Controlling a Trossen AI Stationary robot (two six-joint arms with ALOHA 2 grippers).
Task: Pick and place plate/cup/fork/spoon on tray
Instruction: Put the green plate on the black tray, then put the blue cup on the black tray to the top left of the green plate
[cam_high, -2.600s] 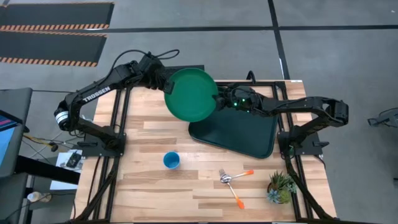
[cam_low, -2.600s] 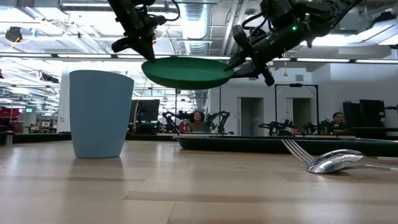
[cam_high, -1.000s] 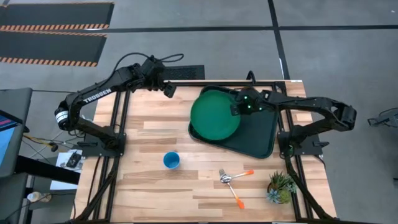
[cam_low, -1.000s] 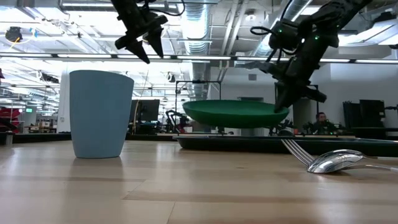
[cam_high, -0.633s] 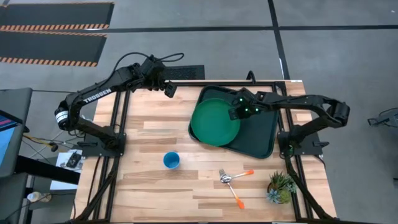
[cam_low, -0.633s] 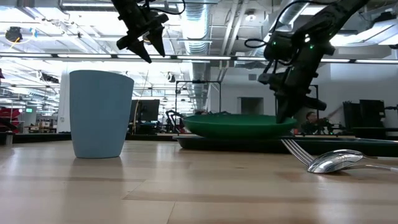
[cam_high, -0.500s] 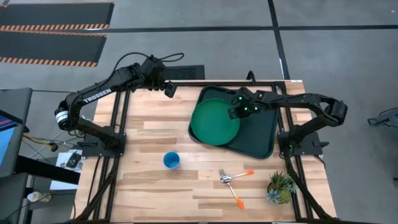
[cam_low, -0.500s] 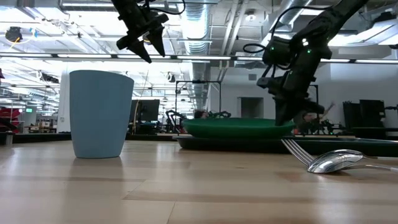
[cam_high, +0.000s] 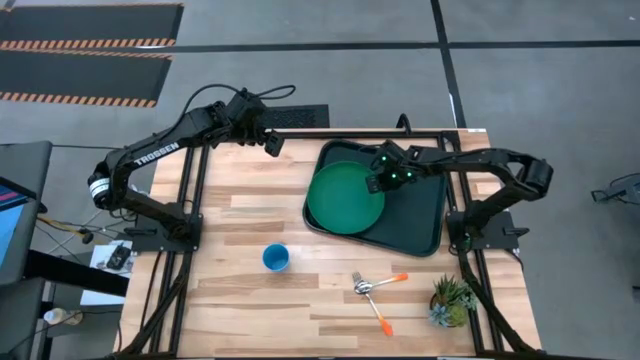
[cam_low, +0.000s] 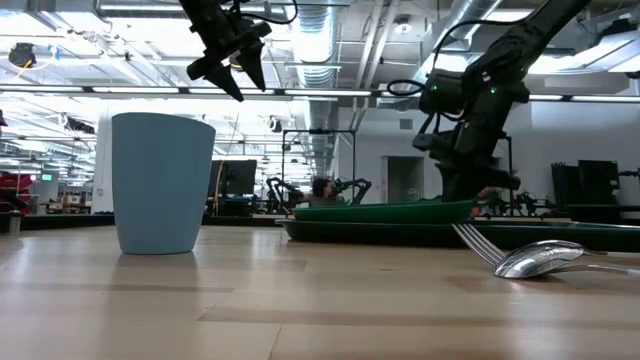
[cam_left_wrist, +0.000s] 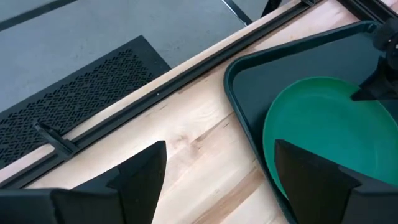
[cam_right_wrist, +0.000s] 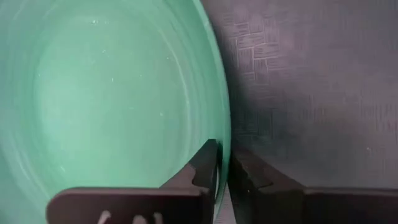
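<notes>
The green plate lies in the left part of the dark tray at the table's far right. My right gripper is low over the tray, shut on the plate's right rim. My left gripper hangs open and high near the far edge, left of the tray, with nothing between its fingers. The blue cup stands upright on the wood near the middle. The fork and spoon, orange-handled, lie with their heads together on the near right. My right gripper has the plate's raised rim on its right side between its two fingers, one finger inside the rim and one outside. The fingers come from above, pointing down. The plate lies about level on the tray's floor.
A small potted plant stands at the near right corner. The tray's right half is bare. Open wood stretches between the cup and the tray. People and other robot arms show in the room behind the table.
My right gripper has gone down with the plate, which hung just above the tray a second ago and now lies on it. My left gripper has kept still.
</notes>
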